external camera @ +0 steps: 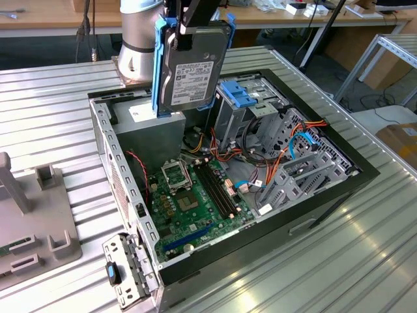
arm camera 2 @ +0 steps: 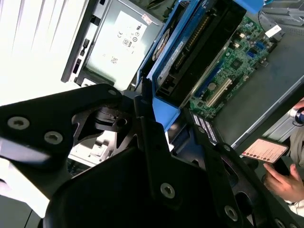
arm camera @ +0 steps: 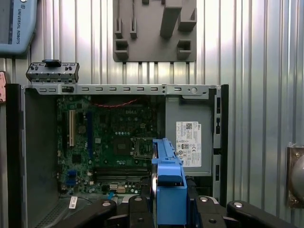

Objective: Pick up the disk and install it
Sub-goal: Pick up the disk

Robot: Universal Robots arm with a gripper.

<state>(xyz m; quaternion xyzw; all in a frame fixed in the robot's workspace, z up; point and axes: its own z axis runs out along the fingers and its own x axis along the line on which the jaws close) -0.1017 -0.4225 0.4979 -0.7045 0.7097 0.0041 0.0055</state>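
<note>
Blue-framed disk [external camera: 192, 68] held upright by fingers [external camera: 184, 32], above open computer case [external camera: 260, 244]

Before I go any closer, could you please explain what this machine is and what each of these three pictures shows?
It is a single robot arm with a gripper at its end. The exterior view comes from a camera standing off the arm. Both wrist views come from cameras riding on the arm, looking past the gripper's black parts. On the ribbed metal table lies an open computer case with its green motherboard exposed. A grey holder block sits at the exterior view's left. The gripper is shut on the disk, a dark hard drive in a blue frame. It holds the disk upright in the air above the case, not yet installed.
</note>
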